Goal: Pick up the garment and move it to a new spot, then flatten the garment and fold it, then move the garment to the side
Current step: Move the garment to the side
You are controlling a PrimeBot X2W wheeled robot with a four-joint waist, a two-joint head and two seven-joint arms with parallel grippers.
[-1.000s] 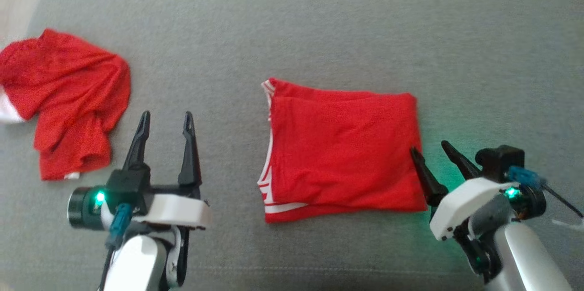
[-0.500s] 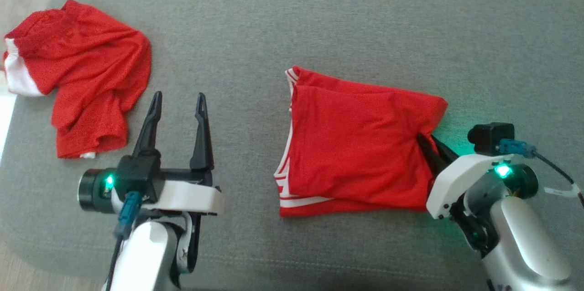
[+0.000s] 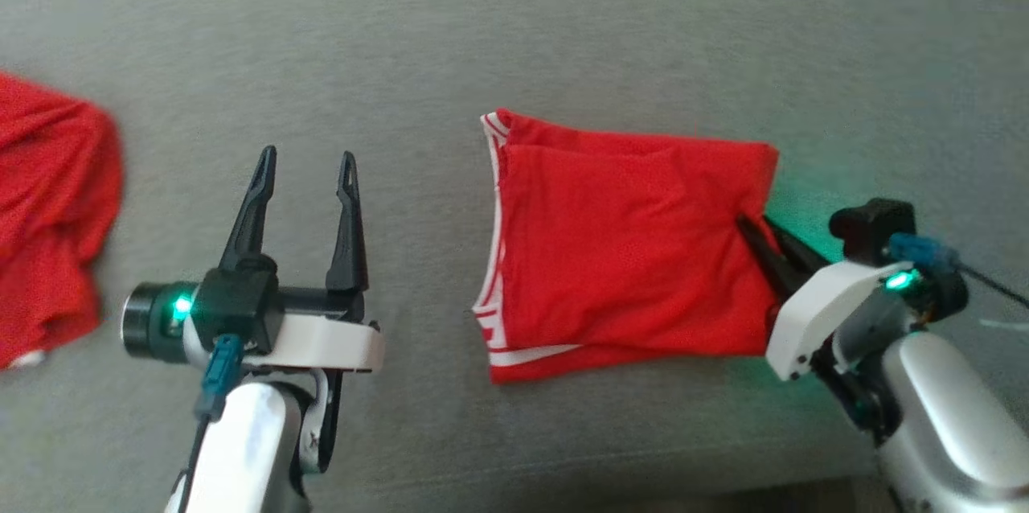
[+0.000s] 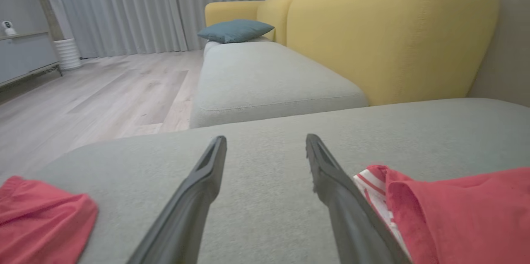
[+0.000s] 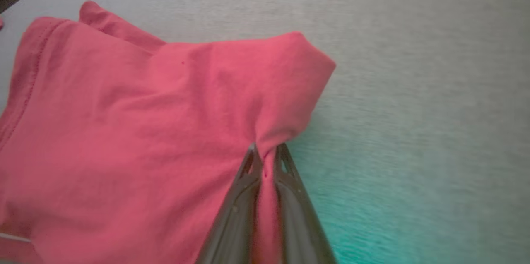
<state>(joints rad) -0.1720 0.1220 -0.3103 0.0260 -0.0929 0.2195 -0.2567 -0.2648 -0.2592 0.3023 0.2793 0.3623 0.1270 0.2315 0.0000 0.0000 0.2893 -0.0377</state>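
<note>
Midway along the grey sofa cushion point(image 3: 563, 30) lies the folded red garment point(image 3: 627, 256), its right edge pinched between the tightly closed right fingers point(image 5: 238, 214). The left fingers point(image 4: 184, 210) hover wide apart and empty, between that garment and a crumpled red cloth point(image 3: 48, 215) toward the cushion's left edge.

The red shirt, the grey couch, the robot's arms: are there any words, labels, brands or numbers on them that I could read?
No text can be read in any view.
Garment: white stripes along its left edge, no letters.
Other garment: blurred, no print to make out.
Left arm: a small cross-shaped mark, too small to tell whether it is a sign.
</note>
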